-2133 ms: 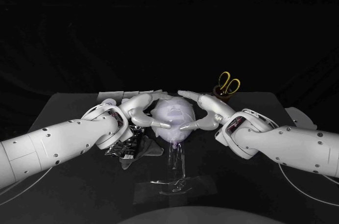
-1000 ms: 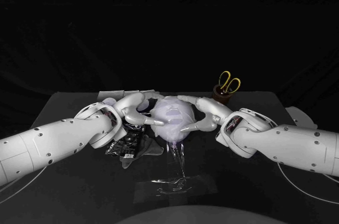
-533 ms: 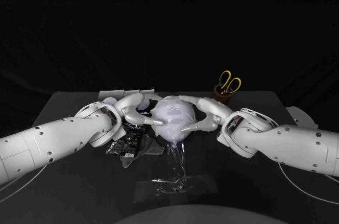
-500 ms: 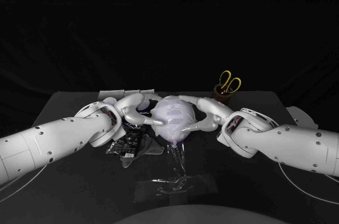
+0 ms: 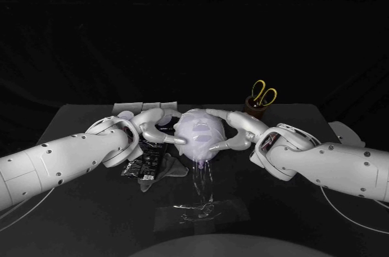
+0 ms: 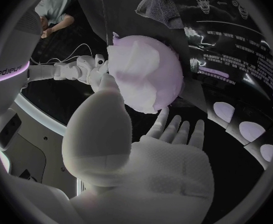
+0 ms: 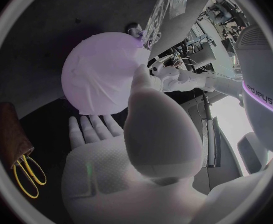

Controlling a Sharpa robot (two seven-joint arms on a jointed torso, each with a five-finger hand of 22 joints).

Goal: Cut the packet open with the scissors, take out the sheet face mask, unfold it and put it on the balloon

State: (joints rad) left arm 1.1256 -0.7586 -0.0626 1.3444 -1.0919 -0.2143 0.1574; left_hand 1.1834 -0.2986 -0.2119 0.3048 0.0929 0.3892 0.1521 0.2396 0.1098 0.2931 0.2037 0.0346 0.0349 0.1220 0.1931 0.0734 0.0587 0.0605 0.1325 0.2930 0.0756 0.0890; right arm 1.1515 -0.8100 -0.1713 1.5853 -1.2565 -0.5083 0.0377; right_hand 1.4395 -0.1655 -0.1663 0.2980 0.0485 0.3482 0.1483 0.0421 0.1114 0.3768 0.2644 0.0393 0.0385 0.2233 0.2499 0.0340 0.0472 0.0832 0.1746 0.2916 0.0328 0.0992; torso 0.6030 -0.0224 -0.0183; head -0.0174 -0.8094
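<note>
Over black table point(image 5: 259, 192), I am easing the empty, spread left hand point(image 5: 155, 130) back from balloon and holding right hand point(image 5: 238, 131) still at it point(image 6: 171, 77), seating the sheet face mask point(image 6: 138, 69).

Desk: a black flat-topped desk point(image 5: 81, 122) with a smooth, faintly shiny surface; it looks dark grey where the light reaches it.
Far edge: the back edge of the desk runs straight across, just above the middle of the head view.
Backdrop: a black cloth backdrop point(image 5: 194, 43) hangs behind the desk and covers all the upper part; faint folds show in it.
Sides: past both side edges of the desk there is darkness, with a pale grey rounded object past the right one.
Light: dim; the desk top is paler than the cloth backdrop.
</note>
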